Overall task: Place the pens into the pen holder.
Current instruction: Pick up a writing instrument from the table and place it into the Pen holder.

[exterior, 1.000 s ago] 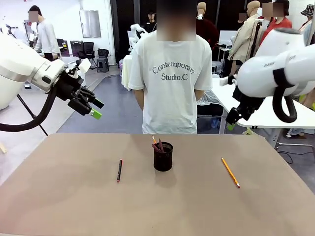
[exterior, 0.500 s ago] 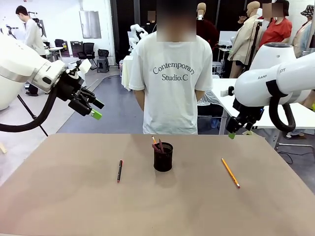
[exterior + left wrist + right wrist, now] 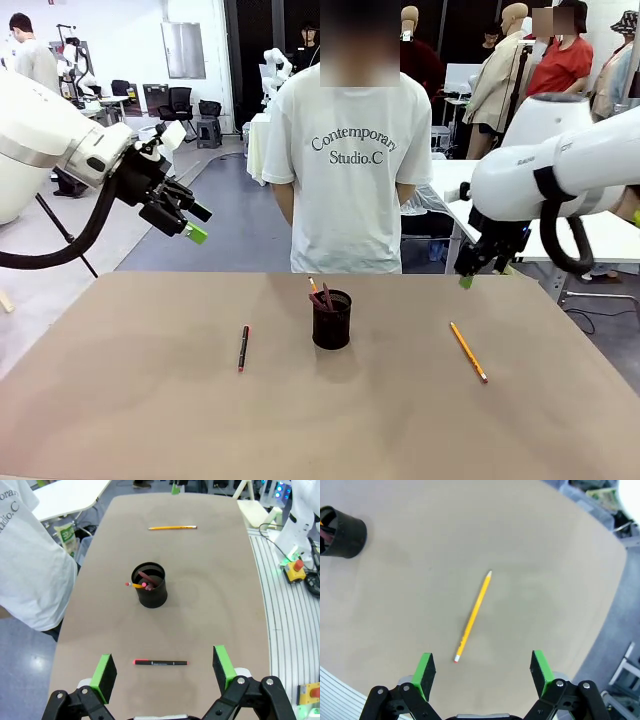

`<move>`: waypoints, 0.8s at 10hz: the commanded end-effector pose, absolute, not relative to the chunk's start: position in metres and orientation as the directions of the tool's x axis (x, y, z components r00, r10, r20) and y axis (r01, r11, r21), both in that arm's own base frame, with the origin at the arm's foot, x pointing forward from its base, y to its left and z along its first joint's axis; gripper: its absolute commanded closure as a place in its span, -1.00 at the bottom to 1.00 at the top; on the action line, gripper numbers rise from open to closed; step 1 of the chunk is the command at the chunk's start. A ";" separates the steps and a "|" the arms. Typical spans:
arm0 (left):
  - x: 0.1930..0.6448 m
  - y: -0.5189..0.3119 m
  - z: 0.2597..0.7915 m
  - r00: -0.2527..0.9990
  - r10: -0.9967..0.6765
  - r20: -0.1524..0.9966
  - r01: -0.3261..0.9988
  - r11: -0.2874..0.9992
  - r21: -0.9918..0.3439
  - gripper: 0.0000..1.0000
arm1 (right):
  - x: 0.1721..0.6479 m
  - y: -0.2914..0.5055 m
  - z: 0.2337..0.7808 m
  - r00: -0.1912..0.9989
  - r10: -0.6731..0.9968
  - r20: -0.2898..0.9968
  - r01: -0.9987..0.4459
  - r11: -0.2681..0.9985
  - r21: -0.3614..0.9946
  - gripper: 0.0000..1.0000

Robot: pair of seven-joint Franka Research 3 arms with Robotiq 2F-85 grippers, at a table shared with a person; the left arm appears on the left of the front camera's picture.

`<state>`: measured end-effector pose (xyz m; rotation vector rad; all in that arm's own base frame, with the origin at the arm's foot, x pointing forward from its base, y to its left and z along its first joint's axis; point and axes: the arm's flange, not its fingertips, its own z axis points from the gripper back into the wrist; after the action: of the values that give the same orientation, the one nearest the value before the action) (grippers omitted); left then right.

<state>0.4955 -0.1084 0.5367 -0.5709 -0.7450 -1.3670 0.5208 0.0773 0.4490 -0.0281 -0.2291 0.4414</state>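
My right gripper [image 3: 482,674] hangs wide open and empty above the slim orange-yellow pencil [image 3: 474,616]. The pencil lies flat on the tan table [image 3: 545,555], well apart from the black mesh cylindrical pen holder [image 3: 331,319]. I should square my pads across the pencil's middle, then descend straight. My left gripper [image 3: 165,672], equally open and empty, hovers over the thin black pen with red ends [image 3: 160,663].

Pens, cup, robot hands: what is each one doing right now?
pen holder: upright, pens standing inside.
black pen: lying flat on the table, loose.
yellow pencil: lying flat on the table, loose.
left gripper: open, empty, up in the air.
right gripper: open, empty, up in the air.
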 end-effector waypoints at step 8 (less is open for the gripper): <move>0.494 -0.108 0.538 0.052 -0.664 0.746 0.988 0.141 0.057 -1.00 | 0.569 0.095 0.348 0.984 0.145 0.104 -0.149 0.989 0.026 -1.00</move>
<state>0.4956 -0.1084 0.5367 -0.5708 -0.7448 -1.3669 0.5665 0.0948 0.3492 0.0243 -0.0806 0.2000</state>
